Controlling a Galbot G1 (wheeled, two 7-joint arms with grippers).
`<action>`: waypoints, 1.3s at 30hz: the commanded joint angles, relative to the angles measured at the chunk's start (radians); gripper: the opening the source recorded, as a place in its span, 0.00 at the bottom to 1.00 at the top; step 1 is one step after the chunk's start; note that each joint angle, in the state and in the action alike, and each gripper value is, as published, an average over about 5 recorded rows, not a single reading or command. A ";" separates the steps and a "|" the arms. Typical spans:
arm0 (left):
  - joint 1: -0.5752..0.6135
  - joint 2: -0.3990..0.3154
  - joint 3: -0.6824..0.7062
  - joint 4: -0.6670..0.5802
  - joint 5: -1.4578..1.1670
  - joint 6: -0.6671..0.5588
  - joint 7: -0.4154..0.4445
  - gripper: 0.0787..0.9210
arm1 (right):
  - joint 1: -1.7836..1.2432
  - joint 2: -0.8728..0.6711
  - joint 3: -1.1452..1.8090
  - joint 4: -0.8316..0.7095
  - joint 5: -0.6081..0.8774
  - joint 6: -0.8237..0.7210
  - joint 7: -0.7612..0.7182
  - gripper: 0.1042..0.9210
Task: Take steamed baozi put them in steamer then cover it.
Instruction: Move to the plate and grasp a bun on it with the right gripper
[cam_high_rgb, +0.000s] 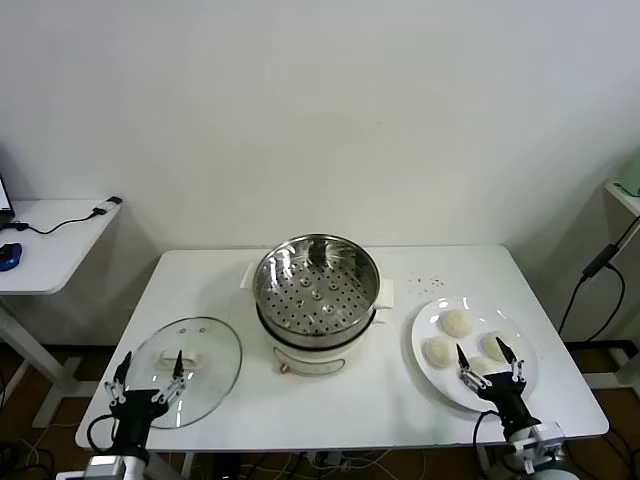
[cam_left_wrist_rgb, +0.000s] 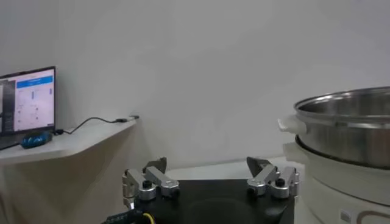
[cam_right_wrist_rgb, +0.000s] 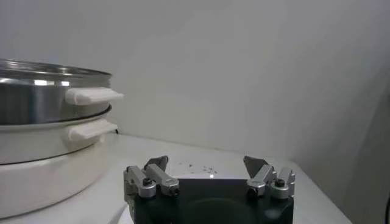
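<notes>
**Ana:** Buns first. Where are the small round cream-white dough buns (cam_high_rgb: 457, 323)?

**Ben:** Four of them sit domed side up on the flat round white plate (cam_high_rgb: 430, 368), on the right side of the white counter (cam_high_rgb: 400, 400). They are round, so no long axis shows. The right pincer (cam_high_rgb: 486, 358) hangs over the plate's near edge with its fingers spread apart and nothing between them. One near bun lies well below its tips; they do not touch it.

**Ana:** And the round shiny steel steamer pot (cam_high_rgb: 318, 290)?

**Ben:** Upright in the middle of the counter on its white electric base (cam_high_rgb: 315, 358), mouth facing up, uncovered. The perforated steel tray (cam_high_rgb: 315, 300) inside carries no buns. Its cream side handles (cam_right_wrist_rgb: 93, 95) stick out sideways. The right wrist view shows the pot off to one side of the right pincer and apart from it.

**Ana:** The round clear glass lid (cam_high_rgb: 187, 368) with the metal rim?

**Ben:** Lying flat on the counter's left side, well apart from the pot. Its small cream rectangular handle (cam_high_rgb: 190, 358) faces up, and the handle's long side runs roughly left to right.

**Ana:** The left pincer (cam_high_rgb: 149, 372)?

**Ben:** Over the lid's near edge, fingers wide apart, holding nothing; the handle sits just beyond its right finger.
</notes>
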 joint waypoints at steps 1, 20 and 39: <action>0.008 0.004 -0.001 -0.012 0.002 0.002 -0.005 0.88 | 0.081 -0.185 0.016 -0.027 -0.113 -0.102 -0.221 0.88; 0.035 0.008 0.012 -0.010 0.043 -0.022 -0.012 0.88 | 0.854 -0.753 -0.590 -0.436 -0.427 -0.146 -0.817 0.88; 0.027 0.002 0.005 0.015 0.031 -0.011 -0.015 0.88 | 1.563 -0.428 -1.439 -0.865 -0.392 -0.096 -0.941 0.88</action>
